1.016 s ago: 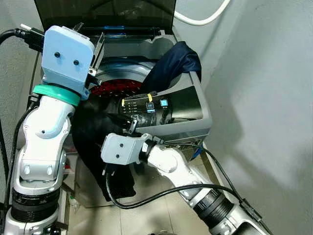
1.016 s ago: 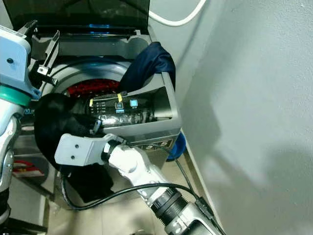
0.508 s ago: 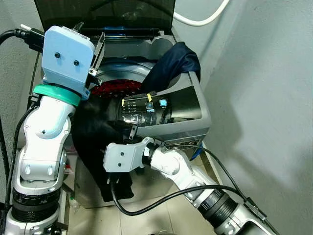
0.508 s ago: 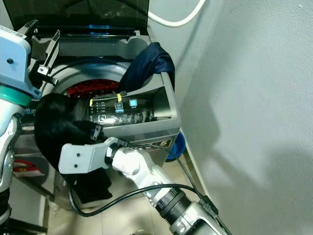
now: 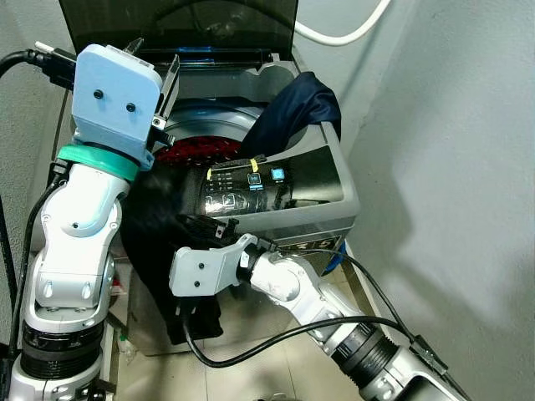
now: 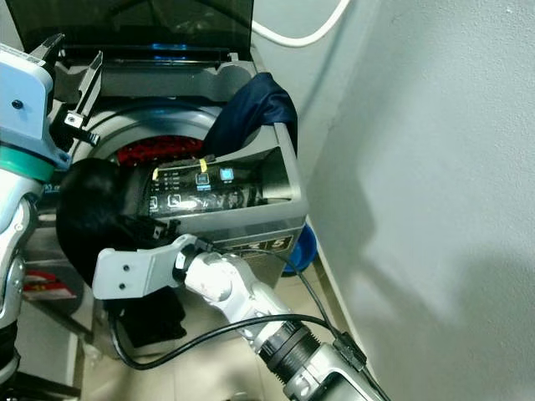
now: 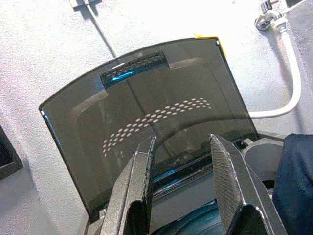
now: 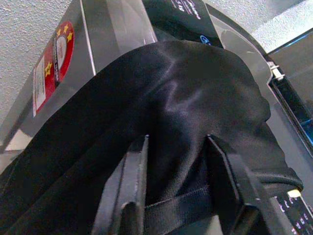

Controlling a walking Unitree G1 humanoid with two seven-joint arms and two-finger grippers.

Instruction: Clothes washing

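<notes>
Currently my right gripper (image 8: pixel 178 188), fingers spread, straddles the black garment (image 5: pixel 155 225) draped over the washer's (image 5: pixel 330 221) front-left corner; left gripper (image 7: pixel 188 188) spread, raised.

The washing machine (image 5: pixel 322 213) is set against the wall, its lid (image 7: pixel 146 132) raised behind the drum. One garment (image 5: pixel 297 104) is draped over the right rim; another garment (image 8: pixel 176 127) is hung over the front left corner
</notes>
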